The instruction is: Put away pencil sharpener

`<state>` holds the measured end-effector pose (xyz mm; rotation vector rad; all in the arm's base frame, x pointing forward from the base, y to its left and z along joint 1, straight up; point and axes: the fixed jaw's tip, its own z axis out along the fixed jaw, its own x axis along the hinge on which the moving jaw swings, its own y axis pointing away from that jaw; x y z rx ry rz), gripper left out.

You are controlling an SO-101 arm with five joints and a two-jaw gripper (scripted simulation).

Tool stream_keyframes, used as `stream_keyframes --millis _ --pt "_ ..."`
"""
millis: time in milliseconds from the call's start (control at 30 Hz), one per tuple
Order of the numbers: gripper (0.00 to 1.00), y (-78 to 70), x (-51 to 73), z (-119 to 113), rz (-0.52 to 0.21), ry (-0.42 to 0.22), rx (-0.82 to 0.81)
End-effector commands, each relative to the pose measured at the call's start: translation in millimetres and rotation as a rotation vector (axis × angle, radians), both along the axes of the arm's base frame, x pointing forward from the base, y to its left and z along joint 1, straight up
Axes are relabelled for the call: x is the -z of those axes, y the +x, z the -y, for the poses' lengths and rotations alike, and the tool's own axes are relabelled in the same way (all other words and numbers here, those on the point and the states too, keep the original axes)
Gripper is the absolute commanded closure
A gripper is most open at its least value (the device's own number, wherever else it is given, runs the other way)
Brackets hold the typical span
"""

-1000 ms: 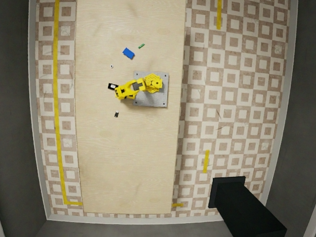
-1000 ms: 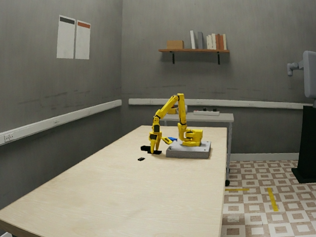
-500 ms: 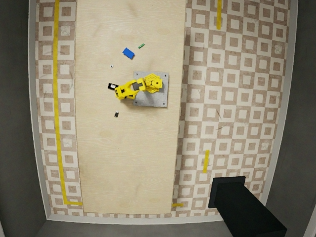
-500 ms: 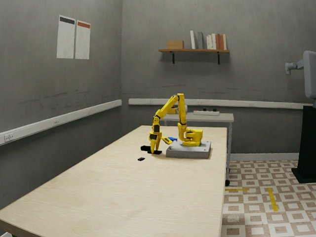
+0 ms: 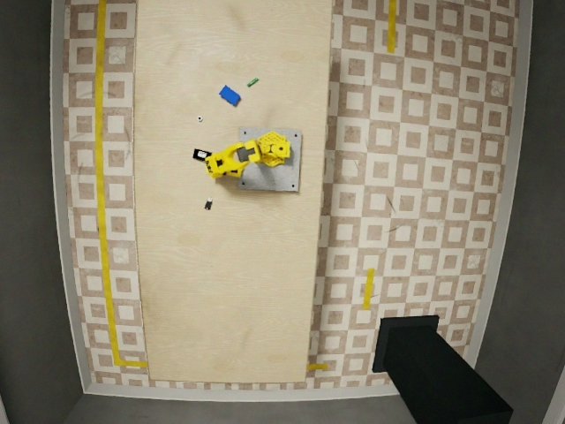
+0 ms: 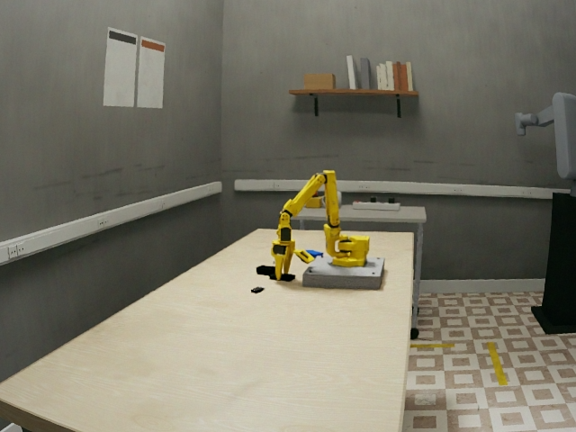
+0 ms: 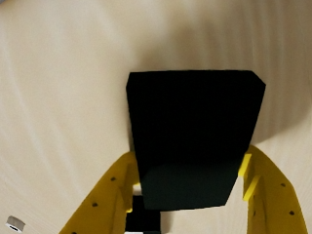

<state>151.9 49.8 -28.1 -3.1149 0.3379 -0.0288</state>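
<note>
In the wrist view a flat black lid (image 7: 194, 133) sits between my yellow fingers, and my gripper (image 7: 191, 159) is shut on it. In the overhead view the box (image 5: 199, 157) lies just left of my gripper (image 5: 211, 164), showing white inside. From the side my gripper (image 6: 282, 273) points down close to the table top, with black parts (image 6: 267, 270) beside its tip.
A small black-and-white object (image 5: 208, 203) lies in front of the arm. A white ring (image 5: 199, 118), a blue block (image 5: 229, 94) and a green piece (image 5: 252, 82) lie behind it. The arm stands on a grey base plate (image 5: 270, 159) near the table's right edge.
</note>
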Motion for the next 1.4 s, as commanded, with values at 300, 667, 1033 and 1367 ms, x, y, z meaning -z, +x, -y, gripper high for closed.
stream_keyframes --millis 300,667,1033,1367 --pt "0.79 -4.2 3.5 2.8 -0.022 -0.007 -0.001" --pt "0.79 -4.2 3.5 2.8 -0.022 -0.007 -0.001" --pt "0.79 -2.9 -3.2 2.2 -0.022 -0.007 -0.001" --pt "0.79 -1.2 -18.9 1.3 -0.022 -0.007 -0.001"
